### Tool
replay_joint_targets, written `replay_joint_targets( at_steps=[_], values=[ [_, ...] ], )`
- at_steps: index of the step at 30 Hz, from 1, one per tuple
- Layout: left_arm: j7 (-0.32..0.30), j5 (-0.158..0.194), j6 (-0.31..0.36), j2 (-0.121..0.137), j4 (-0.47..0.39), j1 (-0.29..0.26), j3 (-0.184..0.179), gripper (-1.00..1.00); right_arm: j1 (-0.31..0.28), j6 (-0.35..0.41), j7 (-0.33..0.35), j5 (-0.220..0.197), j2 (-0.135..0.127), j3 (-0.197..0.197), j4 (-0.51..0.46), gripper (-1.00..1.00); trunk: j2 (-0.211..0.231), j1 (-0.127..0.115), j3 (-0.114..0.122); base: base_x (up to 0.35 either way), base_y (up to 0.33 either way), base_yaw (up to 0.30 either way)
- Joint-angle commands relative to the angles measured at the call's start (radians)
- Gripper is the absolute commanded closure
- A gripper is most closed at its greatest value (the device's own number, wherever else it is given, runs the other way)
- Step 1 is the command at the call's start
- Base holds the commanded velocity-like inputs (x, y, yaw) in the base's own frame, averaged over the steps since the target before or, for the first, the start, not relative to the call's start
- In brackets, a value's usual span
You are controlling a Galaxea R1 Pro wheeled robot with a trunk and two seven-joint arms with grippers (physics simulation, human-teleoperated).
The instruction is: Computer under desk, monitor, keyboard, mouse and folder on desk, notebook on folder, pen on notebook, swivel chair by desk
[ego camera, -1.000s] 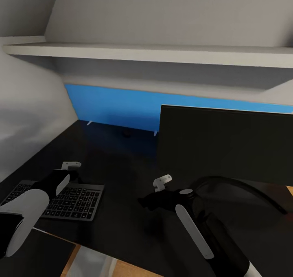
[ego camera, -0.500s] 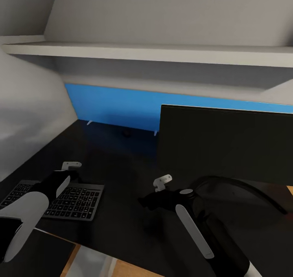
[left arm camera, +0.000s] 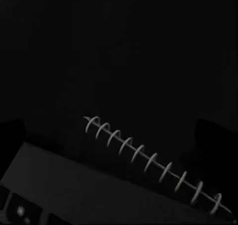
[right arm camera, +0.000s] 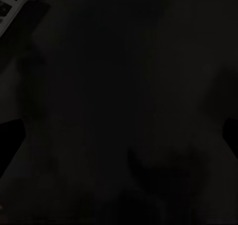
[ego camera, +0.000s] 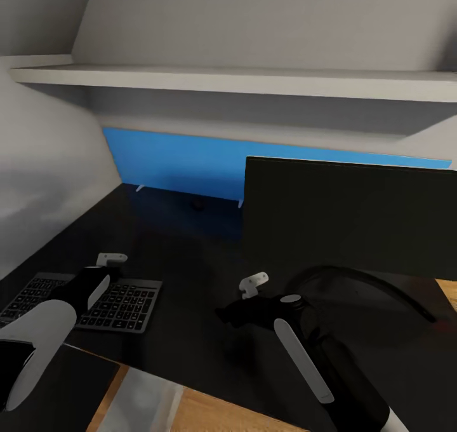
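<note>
Black and glossy, the desk [ego camera: 184,273] fills the middle of your head view, running from the lower left up to the blue panel [ego camera: 184,165] along the wall in the upper centre. Above that panel you see a pale shelf [ego camera: 254,79] crossing the frame.

Your monitor [ego camera: 349,219] stands upright on the desk at centre right, its dark screen facing you, and part of its round black base [ego camera: 362,279] curves out below it. Your keyboard [ego camera: 95,298] lies flat on the desk at lower left, well apart from the monitor.

Your left gripper [ego camera: 109,260] sits over the keyboard's far edge at lower left, the white and black forearm coming in from the lower-left corner. In the left wrist view the pale spiral binding of a dark notebook crosses a very dark scene, with a strip of the keyboard [left arm camera: 29,205] at the lower left of that picture. You cannot tell from these pictures whether its jaws are apart or together.

Your right gripper [ego camera: 254,284] hovers over bare desk at lower centre, just in front of the monitor's base. The right wrist view is almost all black desk surface, with a corner of the keyboard [right arm camera: 12,6] at upper left. Its jaw state cannot be made out either.

Light wood floor [ego camera: 209,416] shows beneath the desk's near edge at the bottom.
</note>
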Motion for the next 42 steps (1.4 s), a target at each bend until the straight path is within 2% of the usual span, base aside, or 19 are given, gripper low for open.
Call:
replay_joint_targets(
  at_steps=[1, 20, 29, 42],
  values=[
    [0.003, 0.022, 0.01, 0.001, 0.078, 0.001, -0.008, -1.0, -0.001, 0.003, -0.01, -0.01, -0.001, 0.001, -0.001, -1.0, -0.001, 0.0, -0.001, -0.264, -0.08, 0.0],
    [0.003, 0.022, 0.009, 0.0, 0.078, 0.002, -0.008, -1.0, -0.001, 0.003, -0.01, -0.011, -0.002, -0.005, -0.001, -1.0, -0.001, 0.0, -0.001, -0.061, -0.017, 0.0],
    [0.004, 0.023, 0.015, -0.002, 0.076, 0.001, -0.007, -1.0, -0.001, 0.003, -0.01, -0.011, -0.002, -0.017, -0.001, -1.0, -0.001, 0.0, -0.001, -0.219, -0.052, 0.0],
    [0.004, 0.023, 0.017, -0.007, 0.067, 0.001, -0.003, -1.0, -0.001, 0.003, -0.01, -0.011, -0.002, -0.02, -0.001, -1.0, -0.001, 0.0, -0.001, -0.085, -0.007, 0.0]
  ],
)
